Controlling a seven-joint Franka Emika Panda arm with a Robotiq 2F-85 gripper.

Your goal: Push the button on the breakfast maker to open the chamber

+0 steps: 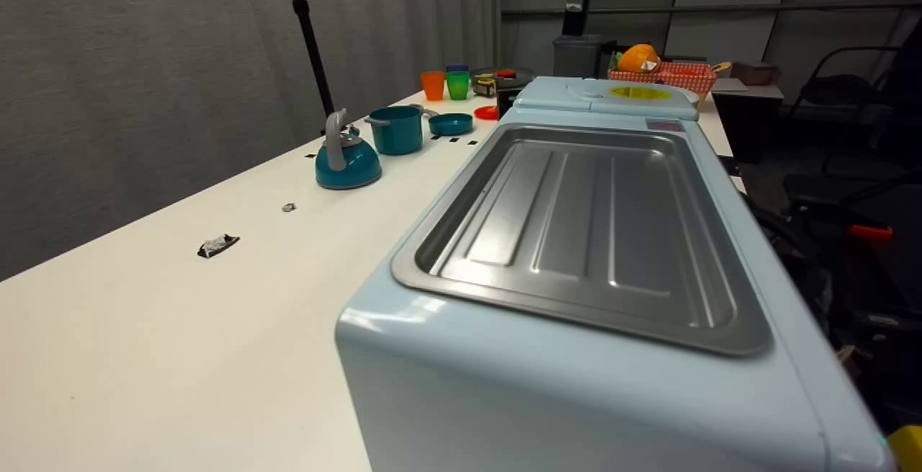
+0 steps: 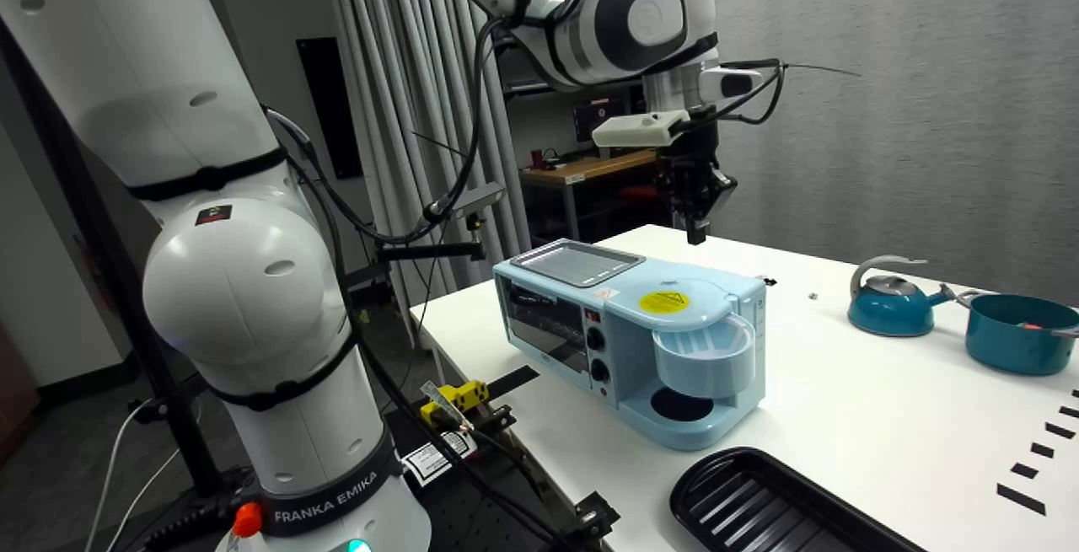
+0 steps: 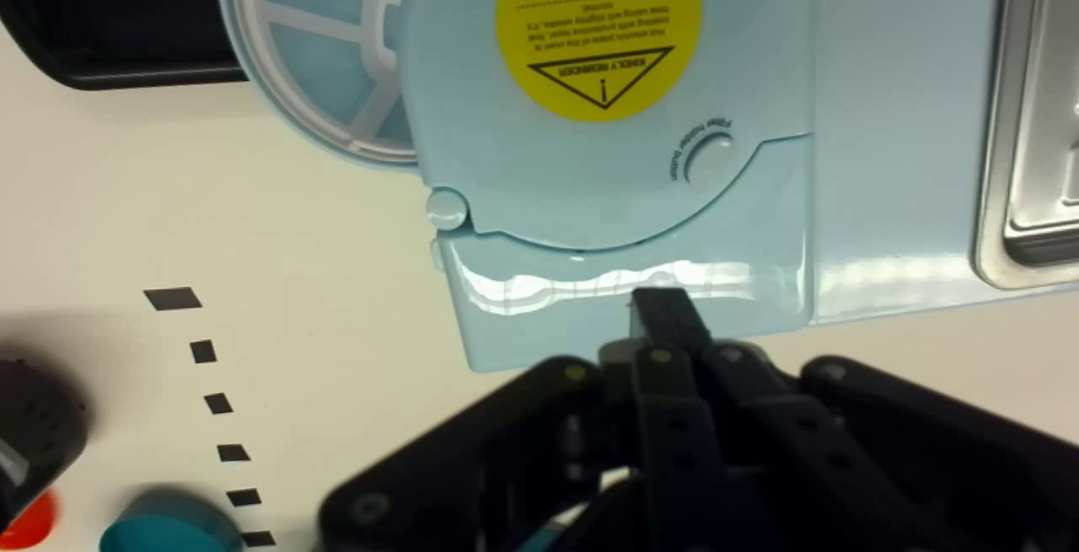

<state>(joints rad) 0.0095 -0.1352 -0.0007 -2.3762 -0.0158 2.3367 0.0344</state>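
Pale blue and boxy, the breakfast maker (image 2: 628,338) stands on the white table (image 2: 826,392), its filter basket (image 2: 706,367) jutting past the lid (image 3: 548,168), which I read as the chamber, already open. My claw (image 3: 670,312) hangs higher than the machine, aimed downward, its tips pressed together on nothing, likely to make one blunt prod. The round filter holder button (image 3: 711,163) faces up near the lid's curved edge, so a push from above should suit it.
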